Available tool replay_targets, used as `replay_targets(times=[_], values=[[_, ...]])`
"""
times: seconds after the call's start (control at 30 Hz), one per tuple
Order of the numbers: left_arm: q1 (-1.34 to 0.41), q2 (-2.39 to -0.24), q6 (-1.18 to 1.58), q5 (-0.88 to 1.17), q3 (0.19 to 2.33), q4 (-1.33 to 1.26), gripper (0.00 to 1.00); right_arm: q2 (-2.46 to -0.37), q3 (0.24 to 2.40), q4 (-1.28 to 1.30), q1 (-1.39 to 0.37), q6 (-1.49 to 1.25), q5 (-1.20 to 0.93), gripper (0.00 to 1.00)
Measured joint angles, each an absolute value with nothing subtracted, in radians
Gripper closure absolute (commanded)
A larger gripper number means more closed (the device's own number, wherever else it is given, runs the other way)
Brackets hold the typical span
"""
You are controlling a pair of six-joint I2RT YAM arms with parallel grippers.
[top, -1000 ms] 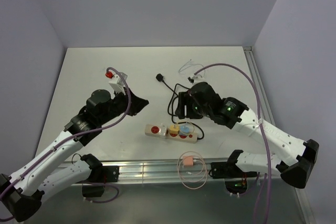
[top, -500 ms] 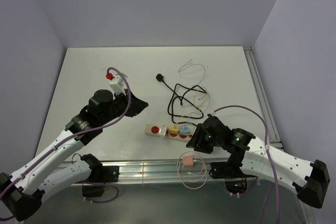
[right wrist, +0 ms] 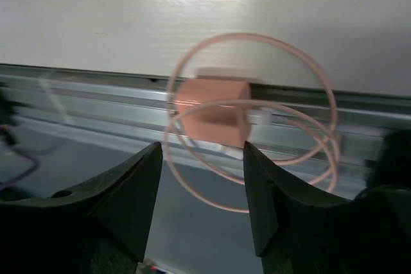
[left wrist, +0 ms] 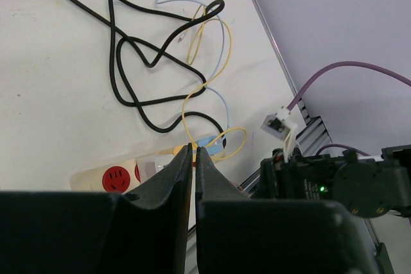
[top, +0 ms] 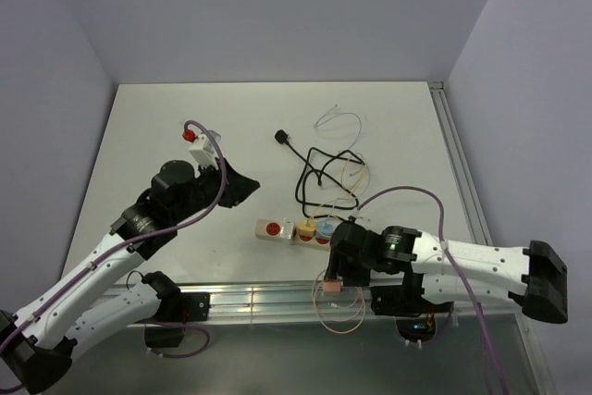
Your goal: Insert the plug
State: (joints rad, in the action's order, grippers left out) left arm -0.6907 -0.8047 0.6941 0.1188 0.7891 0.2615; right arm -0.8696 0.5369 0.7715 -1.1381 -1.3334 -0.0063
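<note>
Plug (right wrist: 212,112), pink, on metal rail (right wrist: 90,97) below right tool (right wrist: 202,152)

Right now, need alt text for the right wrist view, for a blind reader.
A pink plug block ringed by its thin pink cable lies on the metal rail at the edge of the white table, slightly blurred. The right gripper is open, its dark fingers framing the block from below, not touching it.

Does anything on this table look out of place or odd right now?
Yes. The pink charger and its coiled cord sit off the white tabletop, on the metal rail at the near edge, with loops hanging past it. Farther back, the black cable lies tangled with thin loose wires.
</note>
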Motion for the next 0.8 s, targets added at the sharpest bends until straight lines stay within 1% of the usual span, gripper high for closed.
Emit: replay_targets(times=[0.13,0.3,0.53,0.8], values=[[-0.691,-0.794,0.693,0.118,0.789,0.273,0.89,-1.007,0.561,0.797,-1.234,-1.333,0.027,0.35],[-0.691,-0.775,0.693,0.115,0.784,0.277,0.89,-1.142,0.604,0.801,-1.304,-1.328,0.067,0.34],[-0.691,-0.765,0.693,0.114,0.783,0.298,0.89,-1.250,0.692,0.800,-1.340,-1.314,0.131,0.34],[-0.691,-0.750,0.693,0.108,0.772,0.308,0.89,-1.330,0.702,0.796,-1.353,-1.294,0.149,0.35]])
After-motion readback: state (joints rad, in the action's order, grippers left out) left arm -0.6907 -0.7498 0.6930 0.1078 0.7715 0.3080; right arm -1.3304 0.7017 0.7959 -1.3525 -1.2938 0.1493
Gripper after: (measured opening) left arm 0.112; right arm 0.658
